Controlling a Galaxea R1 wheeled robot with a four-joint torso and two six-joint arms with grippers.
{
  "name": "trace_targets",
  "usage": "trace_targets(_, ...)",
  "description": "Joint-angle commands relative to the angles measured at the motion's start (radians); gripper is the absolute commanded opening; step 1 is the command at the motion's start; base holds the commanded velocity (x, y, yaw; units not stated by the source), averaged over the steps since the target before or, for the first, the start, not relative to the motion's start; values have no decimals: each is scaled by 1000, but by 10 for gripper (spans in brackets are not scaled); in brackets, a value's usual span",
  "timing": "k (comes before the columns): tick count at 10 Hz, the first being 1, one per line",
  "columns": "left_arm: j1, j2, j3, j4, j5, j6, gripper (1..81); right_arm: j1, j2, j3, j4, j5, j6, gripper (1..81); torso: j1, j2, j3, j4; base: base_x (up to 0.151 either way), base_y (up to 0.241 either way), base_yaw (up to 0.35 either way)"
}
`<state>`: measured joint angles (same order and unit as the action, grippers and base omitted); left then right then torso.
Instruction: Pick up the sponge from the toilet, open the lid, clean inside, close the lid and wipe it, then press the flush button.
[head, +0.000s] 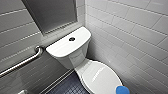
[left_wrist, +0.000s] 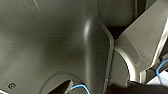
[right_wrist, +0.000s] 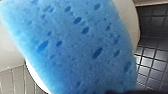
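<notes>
A white toilet stands in a tiled corner with its lid shut. A bright blue sponge shows at five o'clock in the head view, at the lid's front edge. From the right wrist it looms close and pitted, with dark floor tiles behind. A round flush button lies at eleven o'clock from the lid, and a metal grab bar at nine o'clock. I cannot tell how far the left end effector or right end effector is open, but the right one grips the sponge.
</notes>
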<state>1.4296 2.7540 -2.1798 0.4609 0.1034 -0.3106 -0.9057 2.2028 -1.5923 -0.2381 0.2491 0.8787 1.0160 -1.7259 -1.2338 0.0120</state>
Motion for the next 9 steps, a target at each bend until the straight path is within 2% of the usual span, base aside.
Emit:
trace_targets(1,21,-16,23,4,71,7,811,-84,-120,-9,10,22,9,10,0,0,0,0,0,0,0)
trace_targets(3,21,-11,25,4,71,7,811,-157,-182,11,0,68,3,10,0,0,0,0,0,0,0)
trace_targets(5,21,-10,32,4,71,8,811,-171,-275,126,-75,68,0,10,0,-1,0,0,0,0,0)
trace_targets(6,21,-10,32,5,68,8,811,-160,-324,218,-136,61,-3,10,0,-1,0,0,0,0,0)
trace_targets(7,21,-8,32,5,67,8,811,-126,-361,290,-178,47,-1,10,0,-1,0,0,0,0,0)
trace_targets(9,21,-7,34,12,65,8,811,-43,-397,373,-176,-51,0,10,0,-1,0,0,0,0,0)
